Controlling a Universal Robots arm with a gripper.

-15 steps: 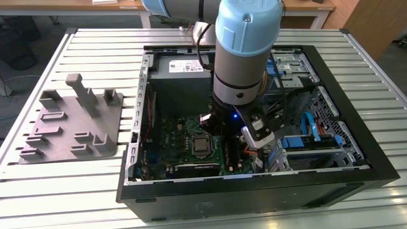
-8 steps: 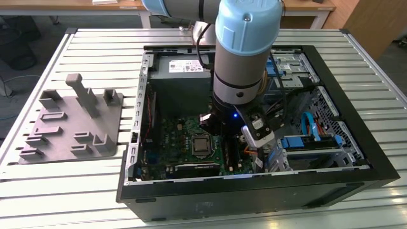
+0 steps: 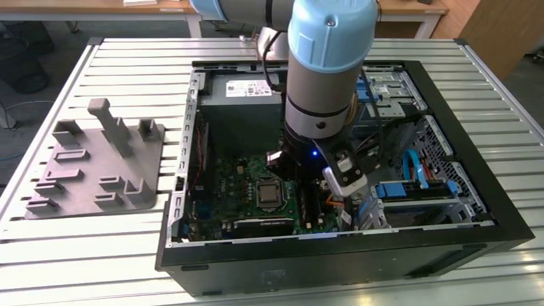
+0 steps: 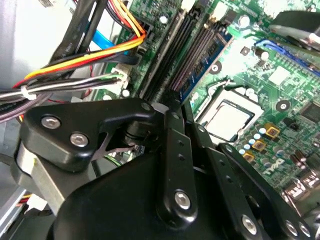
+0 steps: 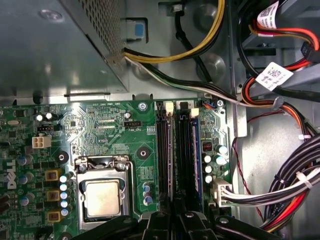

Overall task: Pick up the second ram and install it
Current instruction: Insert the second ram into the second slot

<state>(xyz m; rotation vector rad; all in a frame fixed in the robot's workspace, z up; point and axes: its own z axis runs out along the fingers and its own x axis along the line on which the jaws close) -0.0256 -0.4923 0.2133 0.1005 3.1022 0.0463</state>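
— Fingers [image 4: 172, 115] look pinched together over the memory slots [image 5: 185, 155]. The second ram [image 5: 172, 160] seems to be that thin edge between them.
— Risk?
— If it's off-line with the slot, pressing could jam it or flex the motherboard [image 5: 110, 130].
— Inside the case [image 3: 340, 261]?
— Board, power supply [image 3: 242, 102], cables [image 5: 280, 195].

Cable bundle [image 5: 295, 190] crowds one side of the memory slots [image 5: 177, 150]; processor socket [image 5: 102, 192] side — open.
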